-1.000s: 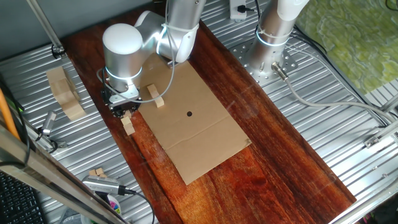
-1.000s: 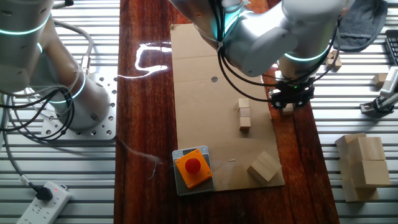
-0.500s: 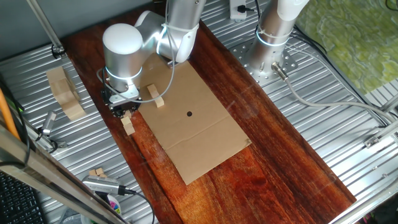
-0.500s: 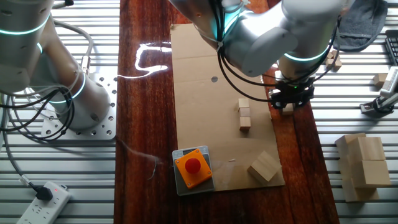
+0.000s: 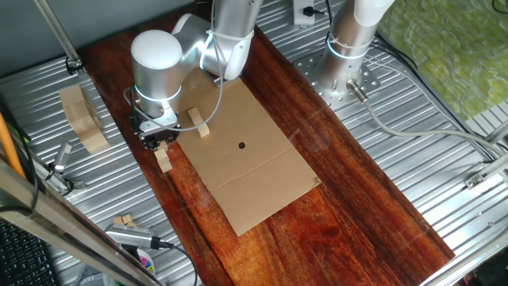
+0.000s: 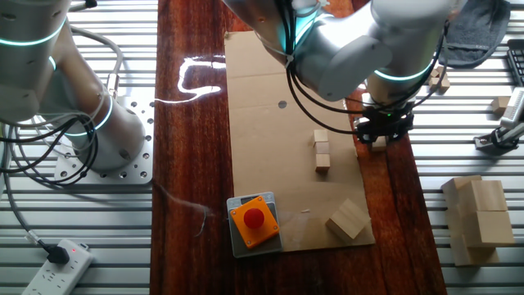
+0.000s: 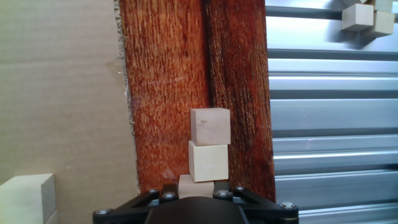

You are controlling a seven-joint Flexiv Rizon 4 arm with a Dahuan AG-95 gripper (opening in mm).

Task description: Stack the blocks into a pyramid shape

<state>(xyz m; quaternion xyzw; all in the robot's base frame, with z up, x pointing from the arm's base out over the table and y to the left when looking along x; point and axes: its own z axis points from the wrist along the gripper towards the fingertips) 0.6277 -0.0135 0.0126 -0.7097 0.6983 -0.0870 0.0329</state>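
Three small pale blocks lie in a row on the dark wooden board. In the hand view the far one [image 7: 209, 126] and the middle one [image 7: 208, 161] touch, and the near block [image 7: 196, 183] sits between my fingers. My gripper [image 7: 196, 188] is low over the board, and its fingertips press both sides of that near block. From the sides, the gripper [image 5: 159, 141] [image 6: 379, 133] hides the near block; the other two show at least partly. More blocks [image 6: 322, 150] [image 5: 198, 124] lie in a short line on the cardboard sheet [image 5: 246, 159].
A larger faceted wood chunk [image 6: 347, 219] sits at the cardboard's corner near a red push-button box [image 6: 254, 220]. Big wooden slab pieces [image 6: 476, 217] [image 5: 83, 119] rest on the metal table. Loose small blocks [image 7: 359, 17] lie on the slats. A second arm's base [image 5: 345, 63] stands nearby.
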